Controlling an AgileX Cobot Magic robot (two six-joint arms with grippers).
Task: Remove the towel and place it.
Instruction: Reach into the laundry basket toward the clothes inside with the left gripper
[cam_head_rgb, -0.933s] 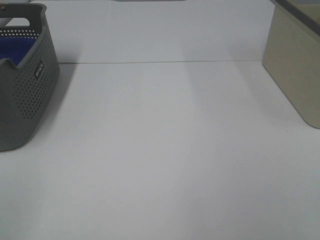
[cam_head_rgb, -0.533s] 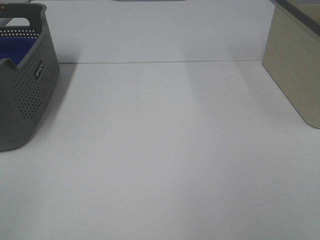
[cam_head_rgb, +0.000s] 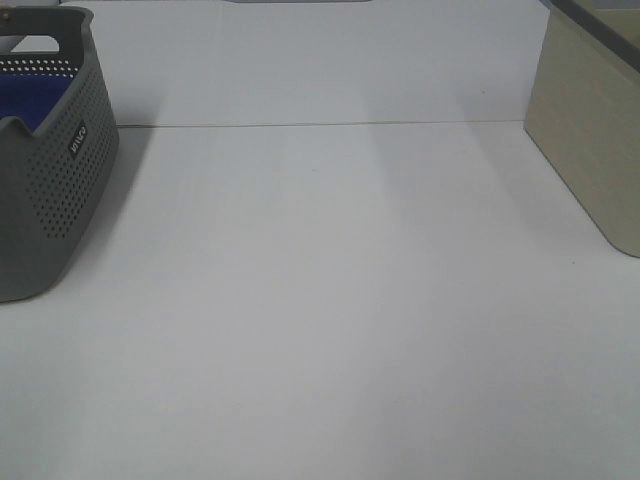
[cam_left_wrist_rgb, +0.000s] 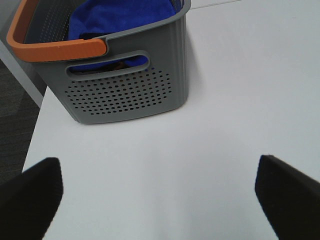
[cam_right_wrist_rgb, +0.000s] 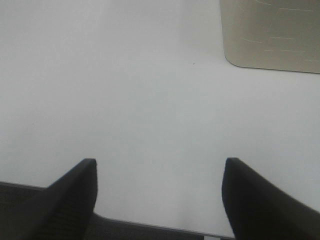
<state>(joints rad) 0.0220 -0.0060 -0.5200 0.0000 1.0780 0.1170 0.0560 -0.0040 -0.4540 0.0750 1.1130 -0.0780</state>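
Gripping nothing: left gripper (cam_left_wrist_rgb: 159, 200), spread wide; right gripper (cam_right_wrist_rgb: 160, 197), part open. Ahead of the left, one grey basket (cam_left_wrist_rgb: 125, 95) by the table (cam_left_wrist_rgb: 225, 75) edge, one blue towel (cam_left_wrist_rgb: 120, 15) inside. Ahead of the right, bare tabletop, then one beige box (cam_right_wrist_rgb: 270, 35).

Saw only a strip of the towel (cam_head_rgb: 30, 100) behind the basket (cam_head_rgb: 60, 200) wall; lost the basket's left part at the edge. Could not read its small label (cam_head_rgb: 78, 138). Caught the beige box (cam_head_rgb: 590, 130) only partly.
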